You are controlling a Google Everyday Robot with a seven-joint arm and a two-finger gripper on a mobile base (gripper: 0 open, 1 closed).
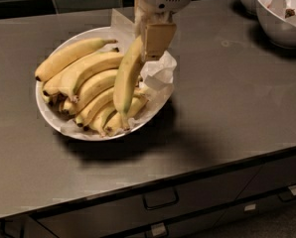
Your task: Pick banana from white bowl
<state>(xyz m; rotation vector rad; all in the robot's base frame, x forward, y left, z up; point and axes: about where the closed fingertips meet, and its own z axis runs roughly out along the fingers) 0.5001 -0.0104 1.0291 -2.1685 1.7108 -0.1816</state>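
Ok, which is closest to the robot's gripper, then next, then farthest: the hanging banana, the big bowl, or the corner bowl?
1. Banana: clamped in the gripper, hanging over the bowl.
2. Big white bowl: right underneath, spreading to the left.
3. Corner bowl: far off at the back right.

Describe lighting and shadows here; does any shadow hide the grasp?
Camera view: overhead light casts a soft dark shadow on the counter in front of the white bowl; the hand, above the bowl's right side, shut on the banana at its upper end, is well lit, grasp unhidden.
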